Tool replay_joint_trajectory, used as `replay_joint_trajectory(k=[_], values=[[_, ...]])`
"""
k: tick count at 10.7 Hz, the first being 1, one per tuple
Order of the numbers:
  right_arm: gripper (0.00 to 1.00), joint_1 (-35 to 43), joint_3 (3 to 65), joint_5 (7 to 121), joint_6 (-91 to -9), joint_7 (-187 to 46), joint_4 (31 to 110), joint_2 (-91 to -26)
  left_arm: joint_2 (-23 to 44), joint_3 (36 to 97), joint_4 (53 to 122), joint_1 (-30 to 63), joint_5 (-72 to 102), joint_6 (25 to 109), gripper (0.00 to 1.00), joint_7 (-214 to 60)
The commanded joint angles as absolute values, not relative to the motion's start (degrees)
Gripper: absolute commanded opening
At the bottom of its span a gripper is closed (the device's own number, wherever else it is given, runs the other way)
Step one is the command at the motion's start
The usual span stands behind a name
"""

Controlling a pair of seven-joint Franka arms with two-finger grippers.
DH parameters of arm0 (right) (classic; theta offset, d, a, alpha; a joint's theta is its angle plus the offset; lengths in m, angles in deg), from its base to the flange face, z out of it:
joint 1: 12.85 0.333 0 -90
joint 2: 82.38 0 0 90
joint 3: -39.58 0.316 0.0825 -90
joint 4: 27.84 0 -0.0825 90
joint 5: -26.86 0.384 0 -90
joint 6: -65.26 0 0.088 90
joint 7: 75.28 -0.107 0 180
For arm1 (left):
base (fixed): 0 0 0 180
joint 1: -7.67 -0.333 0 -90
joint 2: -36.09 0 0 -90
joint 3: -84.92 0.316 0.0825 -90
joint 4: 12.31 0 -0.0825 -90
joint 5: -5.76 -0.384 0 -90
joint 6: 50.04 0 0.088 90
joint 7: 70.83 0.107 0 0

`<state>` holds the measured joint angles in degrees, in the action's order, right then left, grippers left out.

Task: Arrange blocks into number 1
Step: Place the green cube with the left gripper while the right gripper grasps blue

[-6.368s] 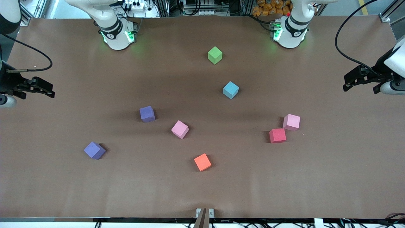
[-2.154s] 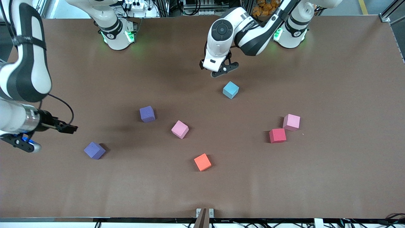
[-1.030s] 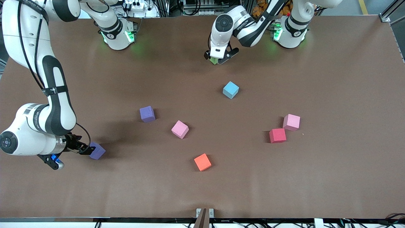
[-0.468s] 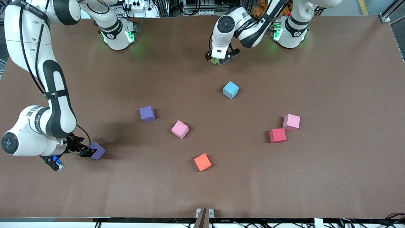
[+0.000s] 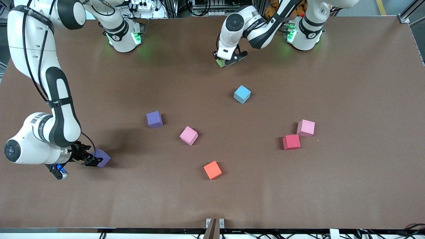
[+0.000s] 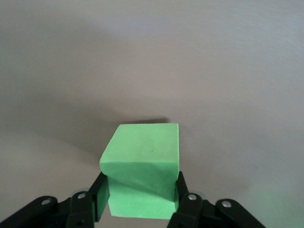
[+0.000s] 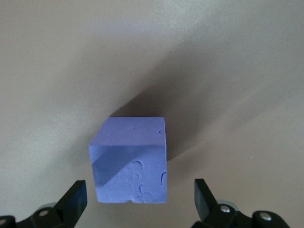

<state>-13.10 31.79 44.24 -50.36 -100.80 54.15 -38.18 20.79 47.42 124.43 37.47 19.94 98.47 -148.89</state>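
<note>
Your left gripper (image 5: 227, 60) is clamped on the green block (image 5: 220, 62): in the left wrist view both fingers (image 6: 99, 197) press flat against the green block's (image 6: 140, 166) sides, gripping its lower half. It sits at the robots' edge of the table (image 5: 348, 186), between the two bases.

Your right gripper (image 5: 89, 159) is down at the purple block (image 5: 103, 158) toward the right arm's end of the table. Its fingers (image 7: 73, 199) are spread wide, one on each side of that block (image 7: 130, 164) with clear gaps, so it has hold of nothing.

From the left gripper, the light blue block (image 5: 242, 94) lies nearer the front camera, close by. From the right gripper, a second purple block (image 5: 154, 119) lies toward the table's middle, then a pink block (image 5: 189, 135) and the orange block (image 5: 212, 170). The red block (image 5: 291, 142) and another pink block (image 5: 305, 128) touch at a corner, toward the left arm's end, well apart from both grippers.
</note>
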Motion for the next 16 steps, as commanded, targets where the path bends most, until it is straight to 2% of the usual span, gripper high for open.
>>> replay_joint_trajectory(k=[1, 4, 8, 9, 10, 11, 12, 13, 16], values=[[1.00, -12.85, 30.88, 46.72, -51.36, -99.54, 52.76, -36.85, 21.67, 47.22, 122.35, 36.77, 15.02, 98.41, 0.00, -139.78], [1.00, -12.42, 30.88, 46.98, -52.51, -99.54, 52.76, -36.24, 20.89, 49.58, 121.37, 36.85, 11.47, 98.23, 0.00, -127.83], [1.00, -11.80, 30.53, 47.60, -52.69, -99.45, 52.49, -35.53, 18.34, 50.55, 121.11, 37.29, 11.65, 98.15, 0.00, -128.30], [1.00, -11.80, 30.53, 47.60, -52.78, -99.01, 52.49, -35.45, 17.03, 50.90, 120.07, 37.47, 11.74, 97.97, 0.06, -129.01], [1.00, -11.80, 30.44, 47.60, -53.56, -98.31, 52.49, -35.19, 15.71, 51.52, 118.66, 37.38, 11.74, 97.19, 0.20, -129.10], [1.00, -11.80, 30.35, 47.60, -53.92, -97.17, 52.49, -34.92, 15.00, 53.09, 116.91, 37.64, 11.56, 95.09, 0.48, -128.75], [0.99, -11.80, 29.92, 47.60, -53.92, -96.29, 52.49, -34.83, 14.82, 53.19, 115.85, 37.90, 11.56, 93.50, 0.99, -128.84], [0.98, -11.80, 29.83, 47.60, -53.92, -95.85, 52.49, -34.48, 14.91, 53.19, 115.05, 38.08, 11.56, 93.05, 1.00, -128.92], [0.83, -11.36, 29.74, 47.60, -53.92, -95.85, 52.49, -34.48, 14.91, 53.19, 114.08, 38.70, 11.30, 93.05, 1.00, -128.31]])
